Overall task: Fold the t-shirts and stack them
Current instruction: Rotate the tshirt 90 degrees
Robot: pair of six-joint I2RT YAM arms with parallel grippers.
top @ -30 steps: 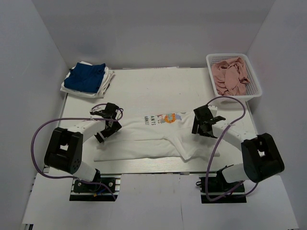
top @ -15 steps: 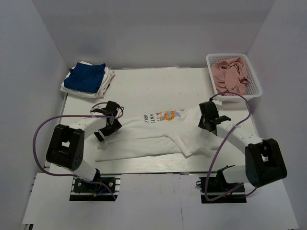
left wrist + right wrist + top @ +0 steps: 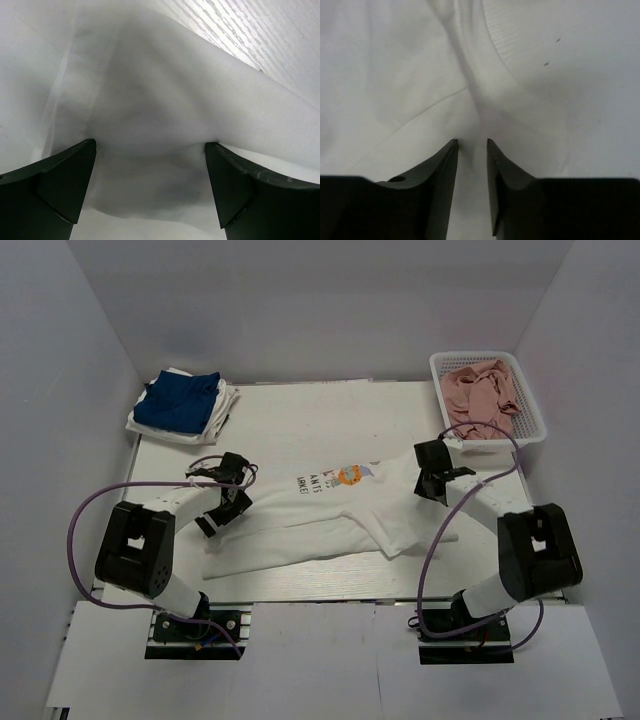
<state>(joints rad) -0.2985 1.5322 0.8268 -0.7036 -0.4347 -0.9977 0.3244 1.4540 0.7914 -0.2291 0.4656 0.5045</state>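
Right gripper [image 3: 472,145], t-shirt [image 3: 330,532] nearer basket [image 3: 475,355]

Printed white t-shirt [image 3: 300,540], with colourful chest print and dark lettering, is spread at table centre, creased, its 3 o'clock side bunched. Folded blue t-shirt [image 3: 180,402] is stacked on second white t-shirt [image 3: 225,412] at 11 o'clock.

Fig.: my white table [image 3: 320,420]. Ctr: white t-shirt [image 3: 320,535], part-folded, print up. Far-L corner: folded stack [image 3: 222,412], blue t-shirt [image 3: 180,402] on top. Far-R corner: white basket [image 3: 470,356] w/ pink cloth [image 3: 480,395].
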